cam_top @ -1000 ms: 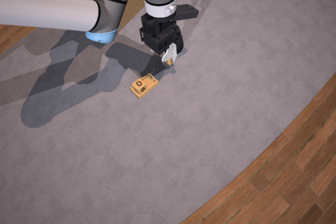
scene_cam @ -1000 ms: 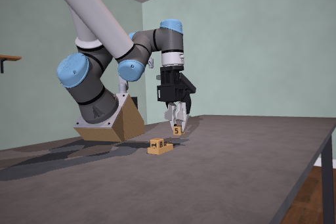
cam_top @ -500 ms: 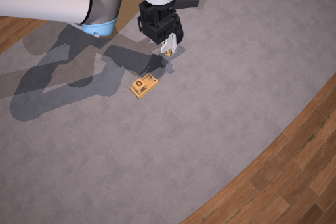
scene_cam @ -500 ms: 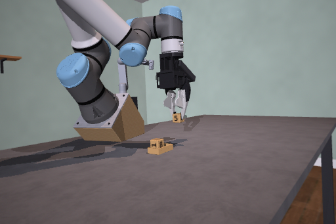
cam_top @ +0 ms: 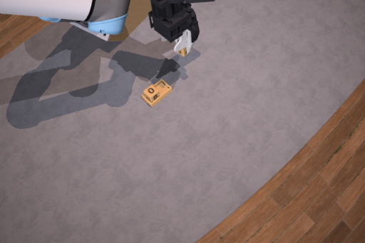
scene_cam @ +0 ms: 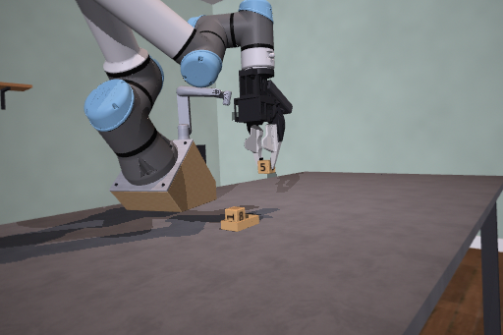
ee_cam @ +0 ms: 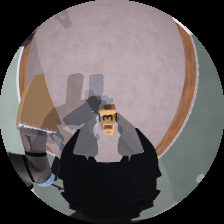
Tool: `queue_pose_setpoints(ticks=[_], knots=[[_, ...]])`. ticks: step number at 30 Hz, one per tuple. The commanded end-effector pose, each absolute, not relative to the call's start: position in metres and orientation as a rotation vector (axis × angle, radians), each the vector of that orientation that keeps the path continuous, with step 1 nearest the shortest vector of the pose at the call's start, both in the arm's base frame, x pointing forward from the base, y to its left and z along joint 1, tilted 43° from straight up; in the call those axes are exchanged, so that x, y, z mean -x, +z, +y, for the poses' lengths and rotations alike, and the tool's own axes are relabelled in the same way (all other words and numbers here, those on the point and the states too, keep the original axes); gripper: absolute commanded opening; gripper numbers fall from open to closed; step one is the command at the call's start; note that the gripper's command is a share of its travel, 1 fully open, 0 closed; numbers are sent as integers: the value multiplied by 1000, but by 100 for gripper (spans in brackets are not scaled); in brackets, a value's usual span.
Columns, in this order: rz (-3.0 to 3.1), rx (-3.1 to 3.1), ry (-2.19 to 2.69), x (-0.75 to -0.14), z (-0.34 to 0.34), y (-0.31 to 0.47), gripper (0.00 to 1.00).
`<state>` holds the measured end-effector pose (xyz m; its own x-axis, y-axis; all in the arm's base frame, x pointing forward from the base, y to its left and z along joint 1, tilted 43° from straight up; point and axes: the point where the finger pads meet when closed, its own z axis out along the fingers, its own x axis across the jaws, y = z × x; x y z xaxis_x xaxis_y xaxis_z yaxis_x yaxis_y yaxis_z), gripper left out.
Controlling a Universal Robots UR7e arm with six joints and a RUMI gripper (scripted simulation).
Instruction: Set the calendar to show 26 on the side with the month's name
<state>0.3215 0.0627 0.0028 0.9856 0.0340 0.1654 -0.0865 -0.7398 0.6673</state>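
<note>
My gripper [scene_cam: 265, 158] is shut on a small wooden digit cube [scene_cam: 264, 167] and holds it well above the table. The cube shows a 5 toward the exterior camera. In the wrist view the cube [ee_cam: 107, 121] sits between my fingertips and shows a 3. It also shows under the fingers in the top view [cam_top: 182, 52]. The wooden tray [cam_top: 160, 92] lies on the table below and to the front-left of the gripper. One cube [cam_top: 151, 90] sits in its left slot with a 0 on top; the right slot is empty. In the exterior view the tray [scene_cam: 239, 221] shows that cube [scene_cam: 235, 214] too.
The arm's wooden base block [scene_cam: 169, 185] stands behind the tray. The grey table's edge runs along the right [scene_cam: 457, 262], with wooden floor beyond [cam_top: 306, 197].
</note>
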Motion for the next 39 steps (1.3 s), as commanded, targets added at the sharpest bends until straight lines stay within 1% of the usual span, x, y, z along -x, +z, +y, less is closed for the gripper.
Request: queue_pose_setpoints(ticks=[1,13,24,39], knots=[[-37,-2394,216,-322,64,4,10],[-37,-2395,216,-322,59,9,10],[-37,-2393,217,-312,7,68,10],[-37,-2392,217,-311,5,71,10]])
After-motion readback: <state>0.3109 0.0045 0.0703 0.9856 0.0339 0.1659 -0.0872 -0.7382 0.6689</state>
